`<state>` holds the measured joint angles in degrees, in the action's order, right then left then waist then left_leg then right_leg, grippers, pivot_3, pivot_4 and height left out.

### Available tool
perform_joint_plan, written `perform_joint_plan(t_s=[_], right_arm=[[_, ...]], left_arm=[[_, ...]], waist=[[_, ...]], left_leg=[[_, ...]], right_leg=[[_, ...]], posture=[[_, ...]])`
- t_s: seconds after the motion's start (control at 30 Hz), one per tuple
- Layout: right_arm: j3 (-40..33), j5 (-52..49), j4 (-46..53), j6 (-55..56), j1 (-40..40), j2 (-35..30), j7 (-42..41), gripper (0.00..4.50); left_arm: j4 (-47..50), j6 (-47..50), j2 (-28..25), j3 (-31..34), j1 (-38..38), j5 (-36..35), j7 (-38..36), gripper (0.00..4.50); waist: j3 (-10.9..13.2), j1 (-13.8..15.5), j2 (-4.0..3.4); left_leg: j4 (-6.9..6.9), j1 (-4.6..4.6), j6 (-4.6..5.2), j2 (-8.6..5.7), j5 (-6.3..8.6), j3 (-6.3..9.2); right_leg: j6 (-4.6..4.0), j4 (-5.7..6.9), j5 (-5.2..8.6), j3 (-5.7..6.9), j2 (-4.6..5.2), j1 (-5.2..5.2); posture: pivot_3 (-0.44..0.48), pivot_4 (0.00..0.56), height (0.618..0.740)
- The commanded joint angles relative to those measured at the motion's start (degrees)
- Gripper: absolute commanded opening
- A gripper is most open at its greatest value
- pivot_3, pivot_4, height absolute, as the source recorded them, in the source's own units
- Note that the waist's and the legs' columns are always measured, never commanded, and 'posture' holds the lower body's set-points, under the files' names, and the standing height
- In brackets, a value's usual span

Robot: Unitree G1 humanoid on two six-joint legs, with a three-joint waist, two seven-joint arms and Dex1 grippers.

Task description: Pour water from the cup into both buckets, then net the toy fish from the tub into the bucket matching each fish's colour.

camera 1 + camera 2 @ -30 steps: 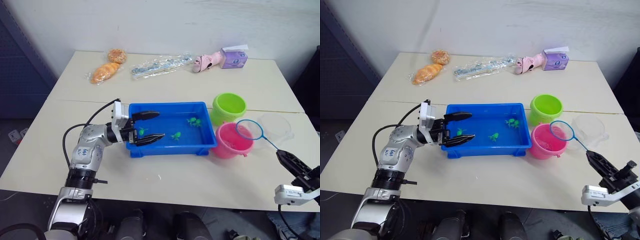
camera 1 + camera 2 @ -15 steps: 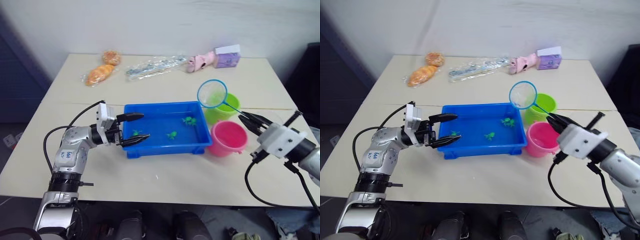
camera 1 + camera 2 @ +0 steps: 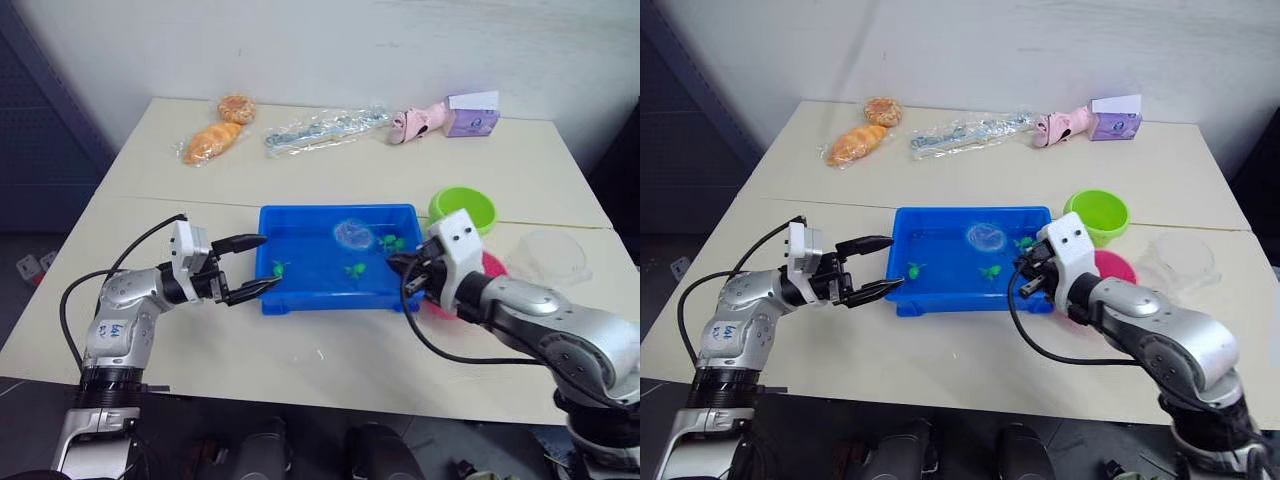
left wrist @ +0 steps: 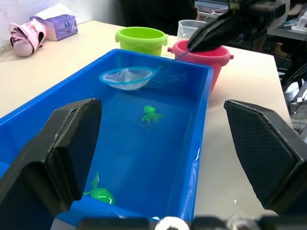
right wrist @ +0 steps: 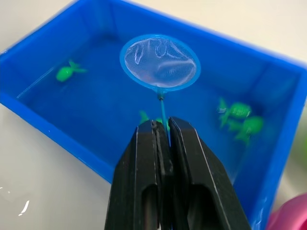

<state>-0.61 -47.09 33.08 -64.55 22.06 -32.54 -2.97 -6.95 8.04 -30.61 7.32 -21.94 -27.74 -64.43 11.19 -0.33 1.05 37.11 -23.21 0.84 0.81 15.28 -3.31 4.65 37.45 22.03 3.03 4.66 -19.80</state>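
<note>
While the right gripper point(image 5: 163, 132) pinches the net point(image 5: 159, 62) by its handle, the hoop hangs over the tub point(image 3: 300, 299), likely ready to scoop. Green fish point(image 5: 66, 73) lie in the tub beneath it. At the tub's end the left gripper point(image 3: 248, 266) gapes empty, perhaps to steady it.

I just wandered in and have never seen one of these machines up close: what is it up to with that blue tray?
The robot is fishing. Its right hand pinches the thin handle of a small round net and holds the hoop over the blue tub of water, where a few green toy fish lie. Its left hand waits open at the tub's other end. A green bucket and a pink bucket stand beside the tub.
</note>
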Motion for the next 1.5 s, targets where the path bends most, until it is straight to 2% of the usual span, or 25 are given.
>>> perform_joint_plan(t_s=[0.03,0.27,0.53,0.83,1.5], right_arm=[[-2.1,1.5,-0.1,-2.7,1.2,2.8,4.0,0.00],[-2.4,6.4,-0.4,-0.7,1.1,6.4,5.5,0.00],[-4.5,9.2,0.0,0.6,-0.5,7.0,4.6,0.00],[-6.5,12.3,-5.5,1.5,-2.5,12.5,4.8,0.00],[-5.9,6.6,-2.1,-8.1,-2.2,19.1,-0.5,0.00]], left_arm=[[2.6,0.0,-0.8,0.7,0.2,-0.6,0.5,4.41],[2.6,0.1,-0.8,0.6,0.0,-0.6,0.6,4.41],[2.1,-0.4,-0.5,0.4,-0.6,-0.5,0.3,4.41],[1.3,-0.3,0.0,-0.6,-2.1,-0.2,0.2,4.41],[2.0,0.4,-0.1,-0.9,-2.1,-0.5,0.5,4.41]], waist=[[0.0,0.0,0.00],[0.0,-0.2,0.00],[0.0,-0.8,0.00],[0.0,-1.3,0.00],[0.0,-1.3,0.00]], left_leg=[[-0.01,0.00,0.00,0.00,0.00,0.00],[-0.06,-0.02,0.00,0.00,0.00,-0.05],[-0.09,-0.02,0.01,0.00,0.00,-0.08],[-0.14,-0.02,0.00,0.00,0.00,-0.09],[-0.27,-0.10,-0.02,0.01,-0.02,-0.26]], right_leg=[[0.00,0.00,0.00,0.00,-0.01,0.00],[0.00,0.01,0.00,-0.03,-0.02,-0.06],[0.00,0.02,0.00,-0.05,-0.02,-0.10],[0.00,0.05,0.00,-0.06,-0.04,-0.13],[0.00,0.23,0.00,-0.25,-0.04,-0.45]], posture=[[0.000,0.150,0.740],[0.000,0.150,0.740],[0.000,0.150,0.740],[0.000,0.150,0.740],[0.000,0.150,0.740]])
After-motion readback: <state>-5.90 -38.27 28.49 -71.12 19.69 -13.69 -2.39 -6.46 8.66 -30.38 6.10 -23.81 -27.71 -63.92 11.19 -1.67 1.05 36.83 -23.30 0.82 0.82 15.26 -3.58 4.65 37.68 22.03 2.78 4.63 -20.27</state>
